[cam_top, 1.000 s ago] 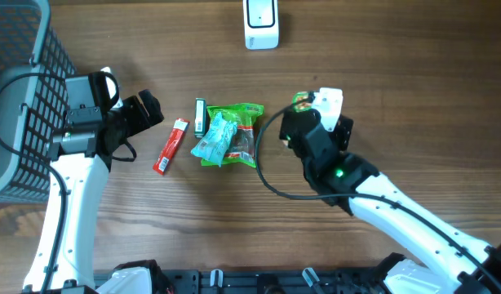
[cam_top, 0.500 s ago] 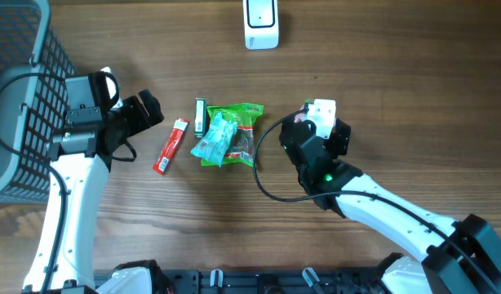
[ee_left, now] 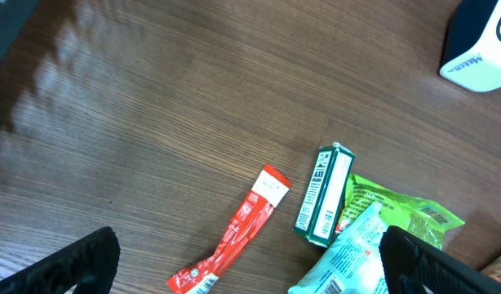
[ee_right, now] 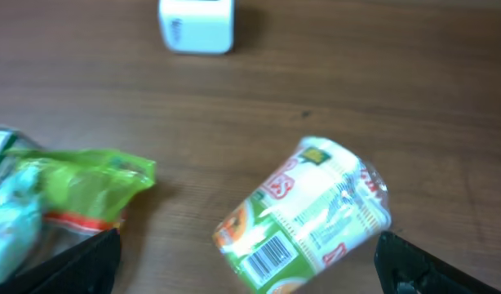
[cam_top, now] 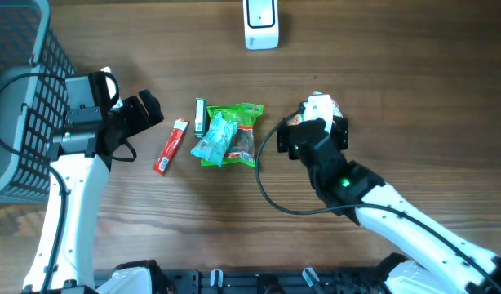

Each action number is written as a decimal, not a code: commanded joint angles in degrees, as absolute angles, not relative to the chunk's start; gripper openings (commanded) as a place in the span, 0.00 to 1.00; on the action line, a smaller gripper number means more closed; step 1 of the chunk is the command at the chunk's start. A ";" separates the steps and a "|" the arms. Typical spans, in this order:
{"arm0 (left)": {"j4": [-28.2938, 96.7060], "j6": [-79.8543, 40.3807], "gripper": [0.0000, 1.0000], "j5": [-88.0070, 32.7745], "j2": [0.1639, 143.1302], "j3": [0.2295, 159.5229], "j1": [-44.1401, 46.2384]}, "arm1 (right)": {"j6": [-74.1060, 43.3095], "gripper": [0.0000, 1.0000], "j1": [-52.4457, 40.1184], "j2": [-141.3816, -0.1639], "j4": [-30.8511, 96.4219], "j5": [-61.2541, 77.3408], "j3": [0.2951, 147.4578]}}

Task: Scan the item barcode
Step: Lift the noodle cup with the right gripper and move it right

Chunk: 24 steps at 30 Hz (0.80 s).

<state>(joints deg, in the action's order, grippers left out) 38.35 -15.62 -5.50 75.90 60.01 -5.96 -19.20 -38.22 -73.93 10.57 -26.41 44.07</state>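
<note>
A cup noodle (ee_right: 303, 216) lies on its side on the wood, its barcode (ee_right: 271, 257) facing up toward the right wrist camera. My right gripper (ee_right: 246, 245) hovers over it, open, its fingers (ee_right: 422, 265) wide on either side without touching the cup. From overhead, only part of the cup shows past the right gripper (cam_top: 312, 121). The white scanner (cam_top: 261, 22) stands at the far edge. My left gripper (cam_top: 148, 113) is open and holds nothing. In the left wrist view, the left gripper (ee_left: 249, 237) hangs over a red stick pack (ee_left: 234, 233).
A green box (cam_top: 200, 116), a green bag (cam_top: 238, 131) and a light blue packet (cam_top: 214, 140) lie in a cluster at the table's middle, the red stick pack (cam_top: 170, 147) to their left. A dark mesh basket (cam_top: 22, 106) fills the left edge.
My right wrist has shifted a little over the cup noodle, whose white top now shows to the right. The left arm has not moved.
</note>
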 commanded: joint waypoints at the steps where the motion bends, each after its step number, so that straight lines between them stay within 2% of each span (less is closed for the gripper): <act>1: 38.20 -15.49 1.00 -5.96 75.77 60.66 -5.87 | -21.41 1.00 -34.79 -72.23 19.81 -16.21 54.63; 6: 38.20 -15.49 1.00 -5.96 75.77 60.66 -5.87 | -28.42 1.00 -24.84 -74.96 36.16 -1.50 67.88; 12: 38.20 -15.49 1.00 -5.96 75.77 60.66 -5.87 | -28.56 1.00 -11.68 -76.20 38.70 16.27 70.11; 16: 38.20 -15.49 1.00 -5.96 75.77 60.66 -5.87 | -29.15 1.00 -9.15 -76.20 40.47 17.02 68.53; 20: 38.20 -15.49 1.00 -5.93 75.77 60.66 -5.87 | -40.01 1.00 -9.15 -77.49 40.42 17.04 64.55; 24: 38.20 -15.49 1.00 -5.96 75.77 60.66 -5.87 | -41.17 1.00 -9.15 -81.89 38.24 16.80 61.60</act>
<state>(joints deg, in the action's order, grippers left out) 38.35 -15.62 -5.50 75.90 60.01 -5.96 -36.38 -9.17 -77.32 39.42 15.31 64.29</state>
